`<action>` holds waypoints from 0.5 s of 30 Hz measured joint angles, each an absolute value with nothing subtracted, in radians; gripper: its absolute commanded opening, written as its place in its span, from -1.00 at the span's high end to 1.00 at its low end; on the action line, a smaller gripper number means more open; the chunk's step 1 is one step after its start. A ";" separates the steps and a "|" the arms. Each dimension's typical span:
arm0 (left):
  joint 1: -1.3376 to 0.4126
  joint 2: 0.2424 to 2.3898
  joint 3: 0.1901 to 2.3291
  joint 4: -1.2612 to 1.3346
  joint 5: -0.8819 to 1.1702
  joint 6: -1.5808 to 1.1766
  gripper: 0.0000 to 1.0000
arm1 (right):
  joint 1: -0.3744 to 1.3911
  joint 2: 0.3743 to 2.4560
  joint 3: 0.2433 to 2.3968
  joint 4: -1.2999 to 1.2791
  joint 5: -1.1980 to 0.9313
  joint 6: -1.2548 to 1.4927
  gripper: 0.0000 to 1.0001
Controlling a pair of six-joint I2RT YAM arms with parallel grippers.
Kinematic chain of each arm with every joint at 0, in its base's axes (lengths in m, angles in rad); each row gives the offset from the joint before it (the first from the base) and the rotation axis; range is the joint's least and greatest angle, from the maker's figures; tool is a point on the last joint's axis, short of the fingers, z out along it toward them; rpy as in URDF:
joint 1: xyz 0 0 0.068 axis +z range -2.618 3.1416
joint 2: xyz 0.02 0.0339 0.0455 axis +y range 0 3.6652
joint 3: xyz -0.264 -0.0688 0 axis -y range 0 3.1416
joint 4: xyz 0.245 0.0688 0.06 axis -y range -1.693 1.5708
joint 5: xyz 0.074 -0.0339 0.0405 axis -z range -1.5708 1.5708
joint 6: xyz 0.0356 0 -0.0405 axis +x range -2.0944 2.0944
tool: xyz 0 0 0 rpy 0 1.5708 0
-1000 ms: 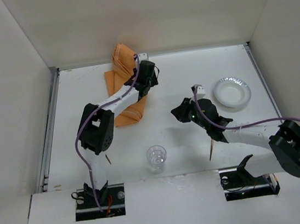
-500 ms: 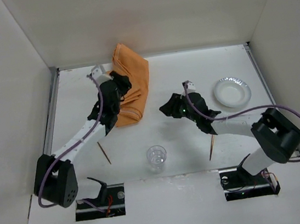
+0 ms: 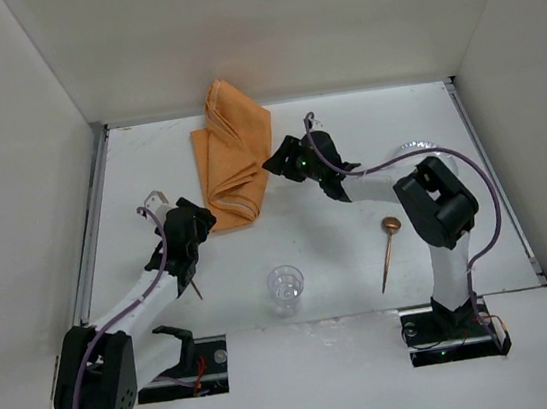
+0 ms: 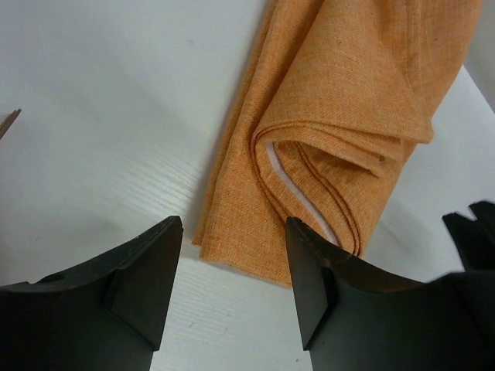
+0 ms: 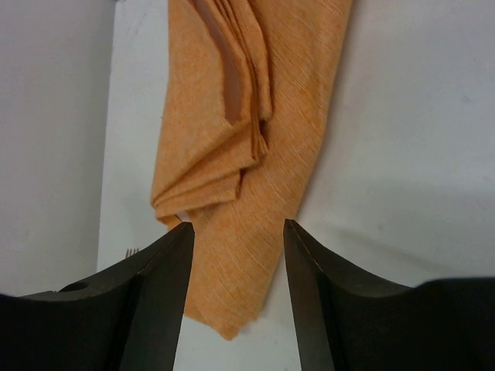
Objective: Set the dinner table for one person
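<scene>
An orange cloth, loosely folded, lies at the back middle of the white dinner table. My left gripper is open just near-left of the cloth's near end. In its wrist view the fingers stand wide, with the cloth's near end showing between them. My right gripper is open at the cloth's right edge. In the right wrist view a corner of the cloth shows between the open jaws, untouched.
A clear glass cup stands near the front middle. A brown spoon lies to its right. A silver plate shows partly behind the right arm. A thin brown utensil lies under the left arm. Metal rails edge both sides.
The left gripper let go of the cloth, opened and drew back toward the near left. The right gripper opened and swung left to the cloth, uncovering the spoon.
</scene>
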State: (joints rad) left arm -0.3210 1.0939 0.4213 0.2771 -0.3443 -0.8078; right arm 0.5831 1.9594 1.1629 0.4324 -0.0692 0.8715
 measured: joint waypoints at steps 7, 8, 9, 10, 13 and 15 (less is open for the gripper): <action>-0.297 1.129 0.365 0.308 -0.270 -0.830 -0.09 | 0.586 2.080 1.446 0.280 -0.069 0.861 -0.22; -0.294 1.142 0.361 0.315 -0.257 -0.832 -0.09 | 0.587 2.102 1.482 0.258 -0.066 0.860 -0.22; -0.292 1.154 0.357 0.319 -0.242 -0.834 -0.09 | 0.588 2.123 1.512 0.234 -0.061 0.859 -0.22; -0.292 1.164 0.352 0.324 -0.233 -0.836 -0.09 | 0.590 2.144 1.541 0.207 -0.058 0.859 -0.22; -0.293 1.181 0.339 0.344 -0.209 -0.840 -0.05 | 0.598 2.204 1.604 0.129 -0.047 0.857 -0.22; -0.293 1.194 0.335 0.355 -0.199 -0.842 -0.01 | 0.605 2.242 1.646 0.068 -0.037 0.853 -0.22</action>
